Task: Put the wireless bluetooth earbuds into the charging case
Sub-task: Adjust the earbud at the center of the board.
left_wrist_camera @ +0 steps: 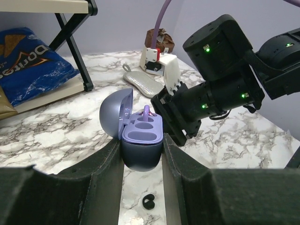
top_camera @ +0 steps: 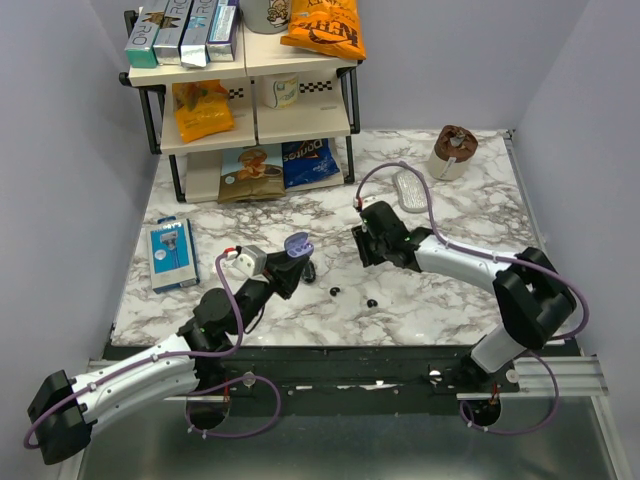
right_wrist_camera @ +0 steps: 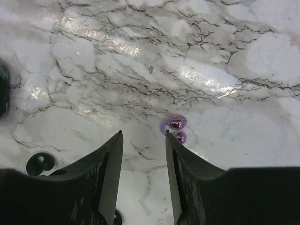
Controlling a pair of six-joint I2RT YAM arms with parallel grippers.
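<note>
Left pincer point(left_wrist_camera: 142, 149): clamped shut on rounded lavender plastic charging case point(left_wrist_camera: 140, 133), lid hinged open, wells facing up. Right pincer point(right_wrist_camera: 143, 135): jaws apart, nothing between them, tips pointing down at white marble tabletop point(right_wrist_camera: 211, 56), just right of the case. Two tiny glossy black rounded earbuds point(top_camera: 335, 291): loose on the tabletop, apart from each other, on the near side of both pincers. Shiny pale purple bits point(right_wrist_camera: 176, 123): just beside the right fingertip.
</note>
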